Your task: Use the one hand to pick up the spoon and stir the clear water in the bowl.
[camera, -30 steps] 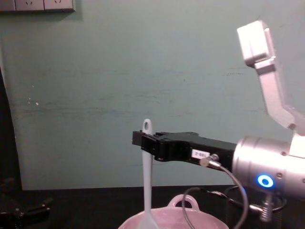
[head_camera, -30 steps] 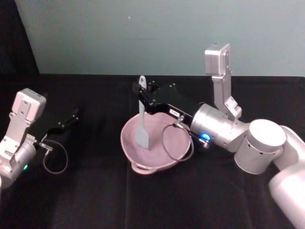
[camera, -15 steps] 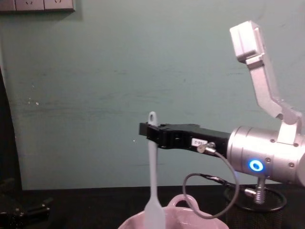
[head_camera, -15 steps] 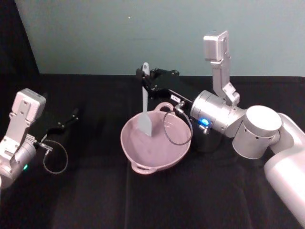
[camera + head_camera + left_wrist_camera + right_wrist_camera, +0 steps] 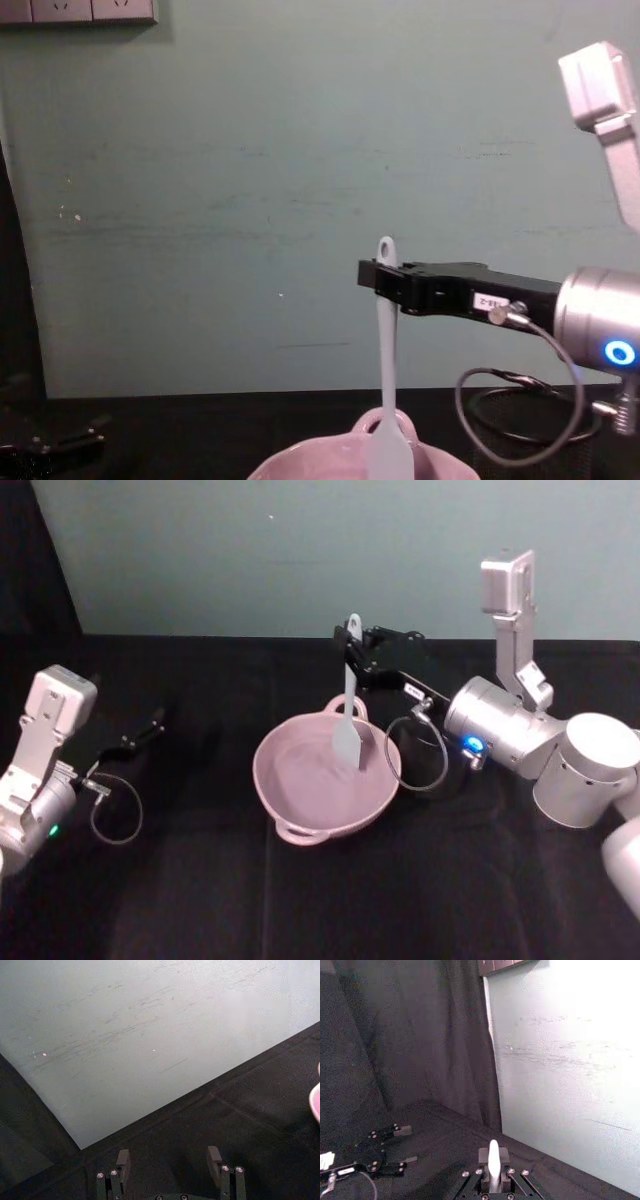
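Note:
The pale pink bowl (image 5: 310,795) sits on the black table in the middle of the head view, its rim showing low in the chest view (image 5: 300,464). My right gripper (image 5: 356,658) is shut on the handle of the white spoon (image 5: 349,720), which hangs upright with its blade over the bowl's far right side. The chest view shows the spoon (image 5: 386,400) held near its top by the right gripper (image 5: 382,281); its handle end pokes up between the fingers in the right wrist view (image 5: 493,1160). Water is too faint to make out. My left gripper (image 5: 167,1160) is open, parked at the left.
A black mesh cup stands behind the right arm's cable loop (image 5: 440,770). The left gripper (image 5: 140,735) hovers low over the table at the left, a cable loop beside it. A pale green wall closes the back.
The right gripper has carried the spoon from the bowl's left side toward its far right side, and the arm has drawn back to the right. The left arm stayed still.

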Motion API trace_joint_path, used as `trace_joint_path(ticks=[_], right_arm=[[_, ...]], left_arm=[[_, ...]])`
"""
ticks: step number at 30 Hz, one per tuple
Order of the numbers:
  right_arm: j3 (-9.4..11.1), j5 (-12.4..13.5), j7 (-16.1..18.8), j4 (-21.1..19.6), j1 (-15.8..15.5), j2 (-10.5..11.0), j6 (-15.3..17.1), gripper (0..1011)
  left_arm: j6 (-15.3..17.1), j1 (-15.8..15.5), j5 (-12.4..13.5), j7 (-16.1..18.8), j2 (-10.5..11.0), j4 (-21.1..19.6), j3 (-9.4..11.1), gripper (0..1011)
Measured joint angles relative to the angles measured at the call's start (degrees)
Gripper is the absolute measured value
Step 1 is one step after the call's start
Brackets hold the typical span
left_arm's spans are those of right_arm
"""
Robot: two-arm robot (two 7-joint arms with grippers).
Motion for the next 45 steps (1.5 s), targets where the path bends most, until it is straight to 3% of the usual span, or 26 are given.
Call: trace_joint_path(ticks=[8, 18, 30, 39, 45], right_arm=[[0.24, 0.52, -0.37, -4.29, -2.47, 1.72, 1.82, 114], [-2.08, 0.81, 0.35, -6.15, -3.61, 1.39, 2.63, 114], [-5.93, -0.44, 1.68, -1.81, -0.42, -2.33, 2.04, 114], [-5.87, -1.5, 1.26, 2.91, 2.66, -4.28, 0.83, 114], [-4.66, -1.94, 0.75, 5.42, 4.14, -4.56, 0.38, 114]], left_arm=[[0.0, 0.0, 0.0, 0.0, 0.0, 0.0, 0.0, 1011], [0.0, 0.0, 0.0, 0.0, 0.0, 0.0, 0.0, 1011], [0.0, 0.0, 0.0, 0.0, 0.0, 0.0, 0.0, 1011], [0.0, 0.0, 0.0, 0.0, 0.0, 0.0, 0.0, 1011], [0.0, 0.0, 0.0, 0.0, 0.0, 0.0, 0.0, 1011]])
